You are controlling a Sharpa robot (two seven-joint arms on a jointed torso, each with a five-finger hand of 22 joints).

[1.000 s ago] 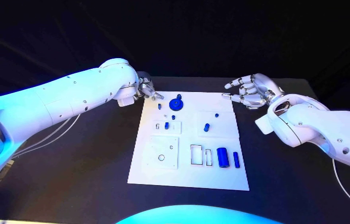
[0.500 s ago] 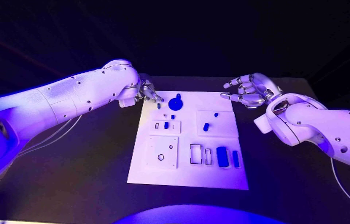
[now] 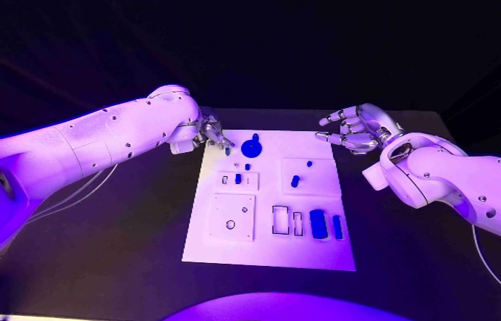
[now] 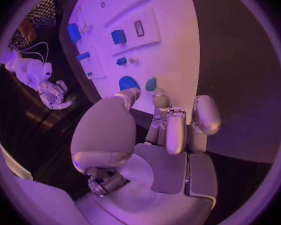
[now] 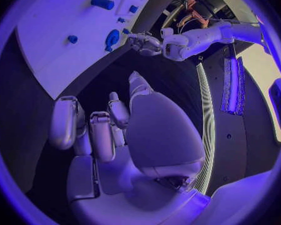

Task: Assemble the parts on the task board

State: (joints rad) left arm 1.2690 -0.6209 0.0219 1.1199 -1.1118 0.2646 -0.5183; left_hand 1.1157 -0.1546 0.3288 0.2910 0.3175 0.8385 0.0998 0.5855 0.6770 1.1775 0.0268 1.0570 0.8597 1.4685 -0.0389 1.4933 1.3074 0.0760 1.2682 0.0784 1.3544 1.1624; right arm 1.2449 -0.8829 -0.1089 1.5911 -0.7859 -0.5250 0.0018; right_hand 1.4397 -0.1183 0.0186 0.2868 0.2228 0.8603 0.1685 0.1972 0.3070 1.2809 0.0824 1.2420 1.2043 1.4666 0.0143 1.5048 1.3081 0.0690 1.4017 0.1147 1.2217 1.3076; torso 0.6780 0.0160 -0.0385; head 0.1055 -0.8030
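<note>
Task board [image 3: 266, 245] lies flat mid-table, long axis running away from the robot, far short edge near both hands.

Left hand [image 3: 212, 132] sits at the board's far-left corner. Fingertips are apart near a small blue peg [image 3: 226, 149], not holding it; in the left wrist view the peg [image 4: 151, 84] is just beyond the fingertips, on the board [image 4: 172, 60], beside the blue gear [image 4: 128, 83]. Peg's long axis approx. upright, slight tilt; exact angle can't tell.

Gear [image 3: 252, 147] stands on the far part of the board, just right of the peg. Nearer: small blue pcs on two raised white blocks, then a row at the near-right w/ a fat blue cylinder [image 3: 317, 224] and a thin blue bar [image 3: 337, 226], both long axes running away from the robot, side by side, apart.

Right hand [image 3: 355, 130] hovers off the board's far-right corner over black table [image 3: 125, 248], fingers curled loosely, apart, holding nothing; the right wrist view shows the fingers [image 5: 97, 130] w/ gaps between, board [image 5: 59, 40] beyond.

Open room: bare table strip on both long sides of the board and at the near edge.
</note>
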